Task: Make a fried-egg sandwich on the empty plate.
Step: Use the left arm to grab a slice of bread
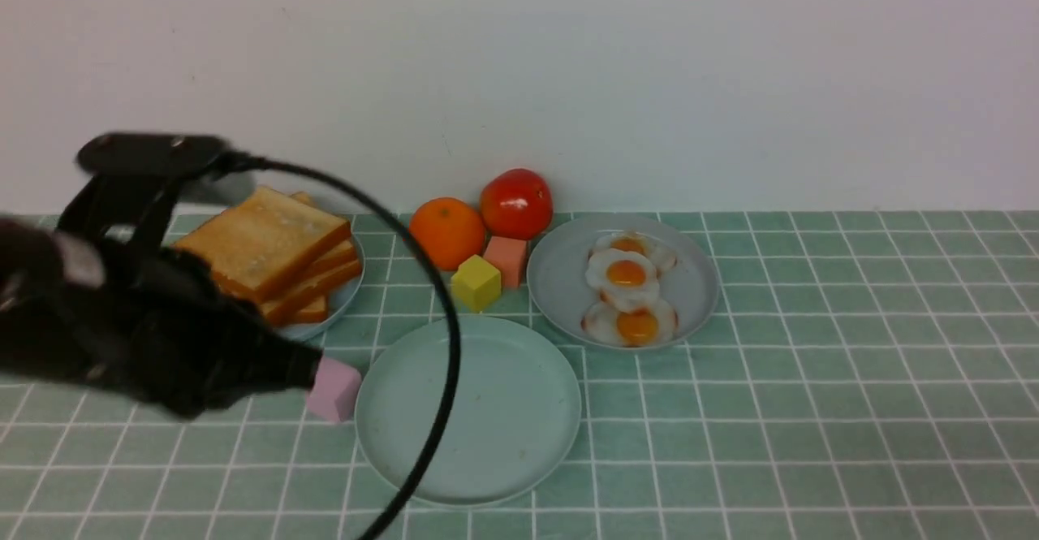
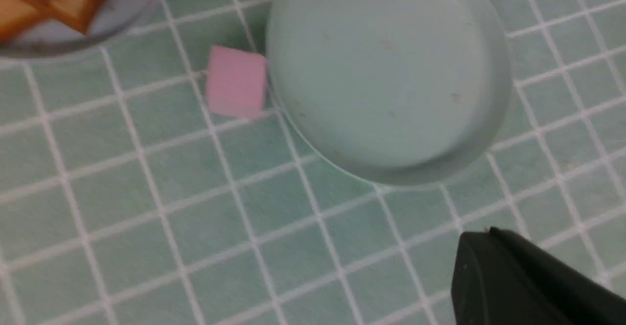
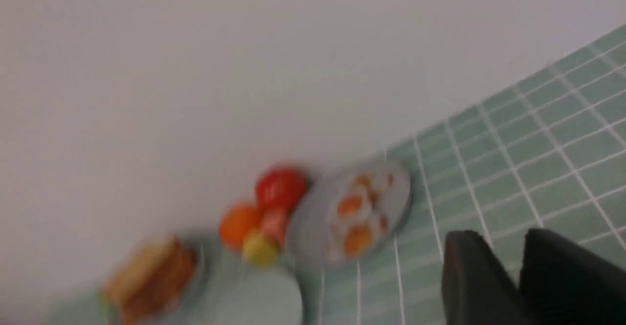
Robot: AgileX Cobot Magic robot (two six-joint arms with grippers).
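— Well, what have the left fingers got?
— I read the left gripper (image 1: 302, 371) as closed tight, empty; its wrist camera gives me one black finger (image 2: 513, 281) over bare tile (image 2: 146, 217). Beyond the fingers, the toast slices (image 1: 264, 239) lie stacked askew, golden with darker crusts. Just past the tip sits a soft-looking pink cube (image 1: 334, 390), hard beside the mint plate (image 1: 519, 410); I can't tell whether they touch.
— Which way does that plate run?
— It's round, so no long axis: flat, low rim up, matte, finely speckled, its face bare.
— And the right?
— On my blurred wrist view the right gripper (image 3: 522, 278) shows its fingers (image 3: 474, 276) parted by a narrow slit, gripping nothing. Three glossy fried eggs (image 1: 627, 276) lie well ahead of them, on a grey-blue plate (image 1: 560, 288).
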